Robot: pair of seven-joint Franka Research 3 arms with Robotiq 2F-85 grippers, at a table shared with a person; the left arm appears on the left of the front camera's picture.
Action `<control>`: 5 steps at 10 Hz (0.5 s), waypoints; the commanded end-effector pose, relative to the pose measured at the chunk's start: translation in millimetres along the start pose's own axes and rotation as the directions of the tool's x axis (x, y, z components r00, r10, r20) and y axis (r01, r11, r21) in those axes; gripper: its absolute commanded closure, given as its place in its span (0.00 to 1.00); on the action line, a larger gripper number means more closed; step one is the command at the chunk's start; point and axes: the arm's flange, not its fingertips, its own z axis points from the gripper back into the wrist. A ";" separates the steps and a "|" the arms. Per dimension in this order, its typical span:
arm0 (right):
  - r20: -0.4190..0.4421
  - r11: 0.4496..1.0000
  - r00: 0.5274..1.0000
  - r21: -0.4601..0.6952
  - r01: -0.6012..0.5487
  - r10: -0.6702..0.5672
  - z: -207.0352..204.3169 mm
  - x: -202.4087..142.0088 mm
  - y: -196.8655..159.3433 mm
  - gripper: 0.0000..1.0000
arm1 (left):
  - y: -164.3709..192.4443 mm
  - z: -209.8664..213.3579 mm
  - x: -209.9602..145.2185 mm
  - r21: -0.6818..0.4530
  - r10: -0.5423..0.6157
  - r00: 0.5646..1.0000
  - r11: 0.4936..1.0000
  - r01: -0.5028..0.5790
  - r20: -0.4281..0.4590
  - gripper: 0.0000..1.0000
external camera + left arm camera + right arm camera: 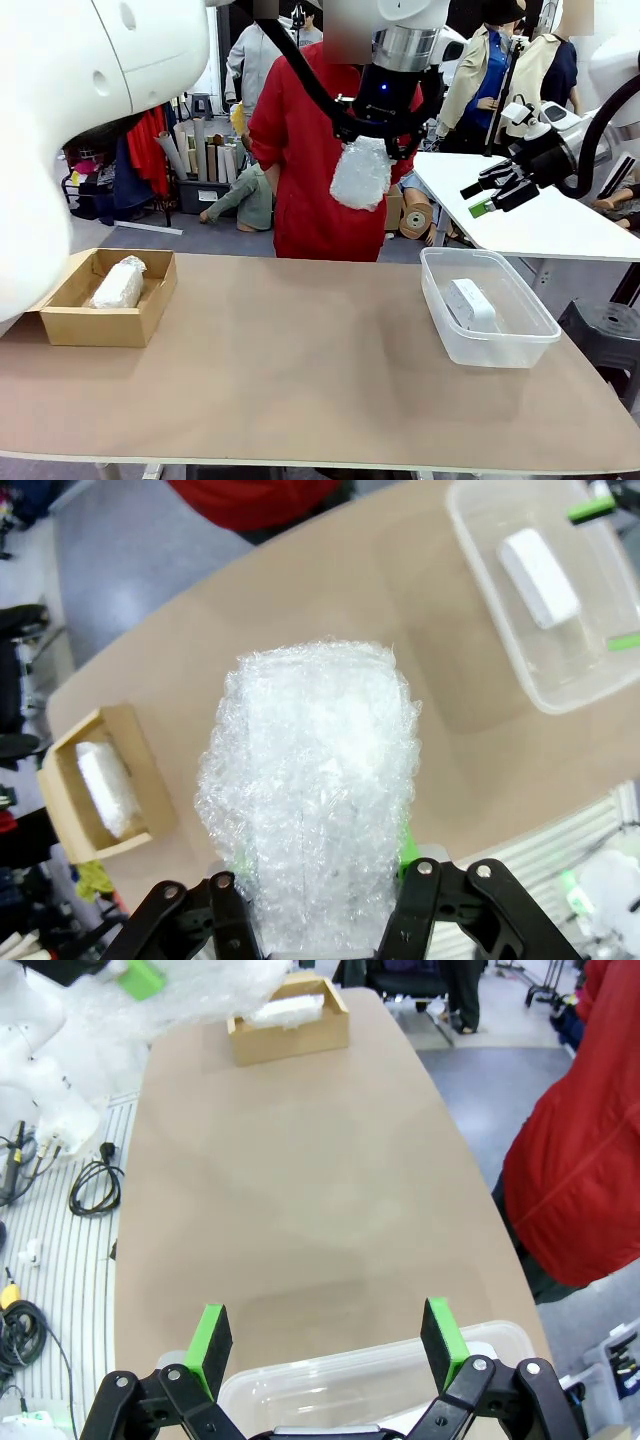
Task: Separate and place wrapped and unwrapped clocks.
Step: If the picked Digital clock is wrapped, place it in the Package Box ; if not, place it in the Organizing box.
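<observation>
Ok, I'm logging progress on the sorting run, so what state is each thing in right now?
Left gripper: shut on a bubble-wrap bundle, raised above the table.
Held bubble-wrap bundle: wrapped, in the air.
Second bubble-wrap bundle: wrapped, lying in the cardboard box.
Bare white clock: unwrapped, lying in the clear tub.
Right gripper: open, empty, above the tub.

desk (300, 350): tan top, long
cardboard box (150, 305): brown, open, desk's left end
plastic tub (440, 300): clear, right end, well apart from box
person (300, 170): red top, far side
</observation>
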 end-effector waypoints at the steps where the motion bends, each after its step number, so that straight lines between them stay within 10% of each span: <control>1: 0.002 1.000 1.000 -0.002 -0.004 0.004 0.5 1.9 0.8 0.00 | 13.5 13.1 -34.1 -0.178 0.010 0.999 0.984 -0.019 -0.051 1.00; 5: 0.002 1.000 1.000 -0.002 -0.004 0.004 0.5 1.9 0.8 0.00 | 39.3 33.9 -104.8 -0.176 -0.114 0.969 0.981 0.076 -0.218 1.00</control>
